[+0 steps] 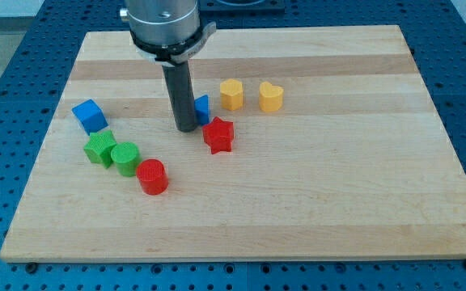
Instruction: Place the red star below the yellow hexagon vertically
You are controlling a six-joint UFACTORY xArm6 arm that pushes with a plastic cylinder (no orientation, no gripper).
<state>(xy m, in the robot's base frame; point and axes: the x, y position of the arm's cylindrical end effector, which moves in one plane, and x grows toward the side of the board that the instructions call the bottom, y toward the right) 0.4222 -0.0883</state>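
Observation:
The red star (pixel 218 135) lies near the middle of the wooden board. The yellow hexagon (pixel 231 94) sits above it and slightly to the view's right. My tip (pixel 187 128) rests on the board just left of the red star, a small gap apart from it. The rod hides part of a blue block (pixel 203 108) that stands right behind it, above the star.
A yellow heart (pixel 271 96) sits right of the hexagon. At the left are a blue cube (pixel 90 115), a green star (pixel 99 148), a green cylinder (pixel 124 158) and a red cylinder (pixel 152 176). The board's edge (pixel 241 257) runs along the bottom.

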